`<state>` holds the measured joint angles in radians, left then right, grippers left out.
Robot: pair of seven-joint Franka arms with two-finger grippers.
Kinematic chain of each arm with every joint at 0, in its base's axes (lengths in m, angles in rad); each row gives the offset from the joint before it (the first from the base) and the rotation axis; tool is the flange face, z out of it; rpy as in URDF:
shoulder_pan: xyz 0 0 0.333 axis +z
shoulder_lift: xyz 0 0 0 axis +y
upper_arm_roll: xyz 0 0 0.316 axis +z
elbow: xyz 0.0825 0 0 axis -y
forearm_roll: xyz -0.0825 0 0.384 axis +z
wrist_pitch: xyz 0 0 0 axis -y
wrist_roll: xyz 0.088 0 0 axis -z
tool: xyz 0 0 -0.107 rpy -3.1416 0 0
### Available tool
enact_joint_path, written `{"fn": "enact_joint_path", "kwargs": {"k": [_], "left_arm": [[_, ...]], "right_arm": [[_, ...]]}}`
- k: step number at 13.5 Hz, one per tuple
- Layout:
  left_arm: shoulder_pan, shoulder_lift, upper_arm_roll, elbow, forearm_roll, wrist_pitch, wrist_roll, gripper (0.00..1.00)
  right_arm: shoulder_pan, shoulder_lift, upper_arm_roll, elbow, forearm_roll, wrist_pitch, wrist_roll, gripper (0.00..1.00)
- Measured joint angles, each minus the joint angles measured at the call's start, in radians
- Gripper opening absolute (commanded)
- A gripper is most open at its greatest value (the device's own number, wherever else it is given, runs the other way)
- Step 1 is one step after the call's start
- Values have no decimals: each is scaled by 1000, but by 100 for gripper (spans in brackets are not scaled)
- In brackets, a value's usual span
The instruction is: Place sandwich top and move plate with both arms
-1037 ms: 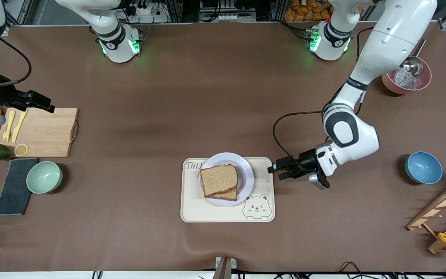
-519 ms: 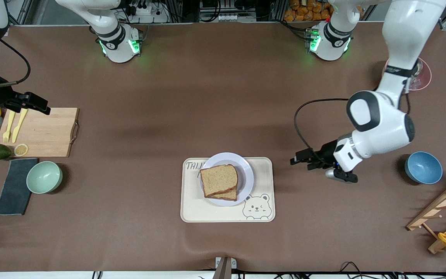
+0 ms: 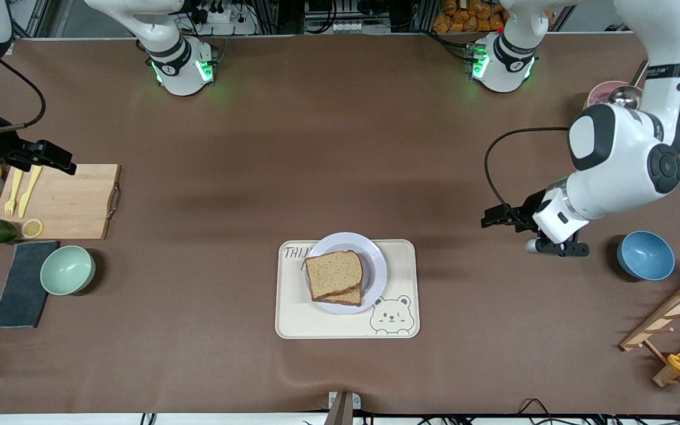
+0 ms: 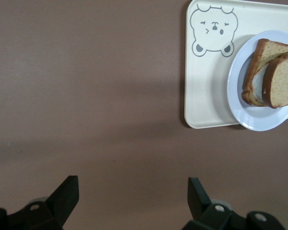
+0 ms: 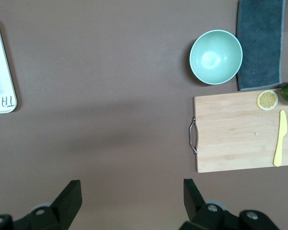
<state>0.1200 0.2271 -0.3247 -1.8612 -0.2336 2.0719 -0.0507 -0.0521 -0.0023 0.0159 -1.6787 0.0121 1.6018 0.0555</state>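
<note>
Sandwich top (image 3: 334, 274) covering lower slice (image 3: 345, 296), plate (image 3: 375, 265) partly hidden

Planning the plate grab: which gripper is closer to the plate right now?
Left. The left gripper hangs over bare table toward the left arm's end, off the tray. The right gripper is by the cutting board, well away from the plate.

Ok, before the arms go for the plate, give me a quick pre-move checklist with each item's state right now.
1. sandwich top lies on the lower slice, slightly offset: ok.
2. plate sits on the bear-print tray: ok.
3. left gripper open and empty, over bare table toward the blue bowl: ok.
4. right gripper open and empty: ok.
5. Either gripper at the plate rim: not ok.
6. Plate rim graspable beside the bread: ok.
</note>
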Motion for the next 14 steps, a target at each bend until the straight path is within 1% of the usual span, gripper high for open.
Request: {"fn": "enact_joint_path", "kwargs": {"k": [2, 3, 6, 7, 9, 10, 12, 14], "left_arm": [[0, -64, 9, 0, 16, -47, -20, 100], [-6, -98, 29, 0, 16, -69, -22, 100], [-117, -199, 181, 1, 36, -152, -22, 100], [-140, -231, 208, 4, 74, -191, -22, 100], [-151, -276, 218, 32, 114, -277, -36, 100], [-152, -284, 219, 65, 123, -326, -53, 100], [-159, -285, 226, 136, 154, -404, -75, 100], [-171, -285, 233, 179, 204, -451, -79, 100]], "right_arm": [[0, 0, 0, 0, 0, 0, 0, 94], [0, 0, -1, 1, 0, 0, 0, 94], [0, 0, -2, 1, 0, 0, 0, 95], [0, 0, -2, 2, 0, 0, 0, 95], [0, 0, -3, 2, 0, 0, 0, 95], [0, 0, -3, 2, 0, 0, 0, 95], [0, 0, -3, 2, 0, 0, 0, 95], [0, 0, -3, 2, 0, 0, 0, 95]]}}
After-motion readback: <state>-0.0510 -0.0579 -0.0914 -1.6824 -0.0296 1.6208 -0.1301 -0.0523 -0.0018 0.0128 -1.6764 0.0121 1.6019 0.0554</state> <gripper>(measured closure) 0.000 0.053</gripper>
